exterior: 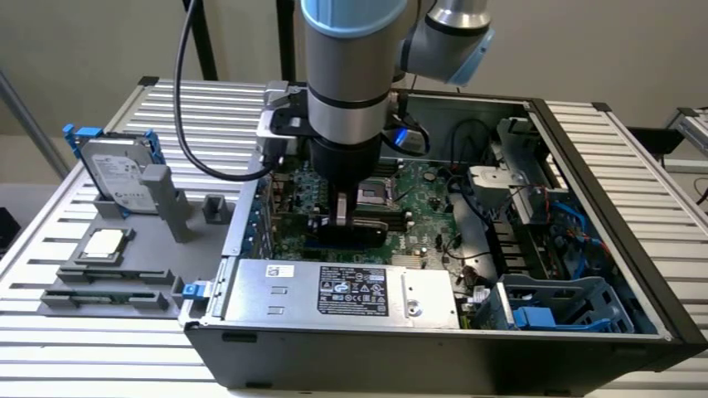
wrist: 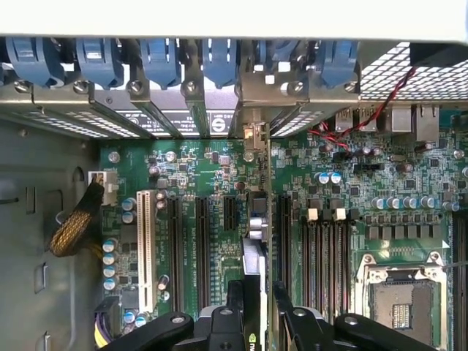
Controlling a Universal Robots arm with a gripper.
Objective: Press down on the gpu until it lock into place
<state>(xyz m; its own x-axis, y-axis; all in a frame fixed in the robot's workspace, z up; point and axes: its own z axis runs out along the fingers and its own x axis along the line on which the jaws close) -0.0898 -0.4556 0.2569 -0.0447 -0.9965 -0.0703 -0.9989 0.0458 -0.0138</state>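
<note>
So the gripper (exterior: 341,217) is down inside the open computer case (exterior: 575,332), sitting right on top of the gpu (exterior: 351,236). The card stands on edge over the green motherboard (wrist: 197,175), in line with a slot. From the wrist view the fingers (wrist: 235,307) look narrowed in on the card's top edge.

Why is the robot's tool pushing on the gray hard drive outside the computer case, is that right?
Not quite. The tool is down inside the open computer case, at the gpu on the green motherboard. The exterior view shows the hard drive standing untouched outside.
</note>
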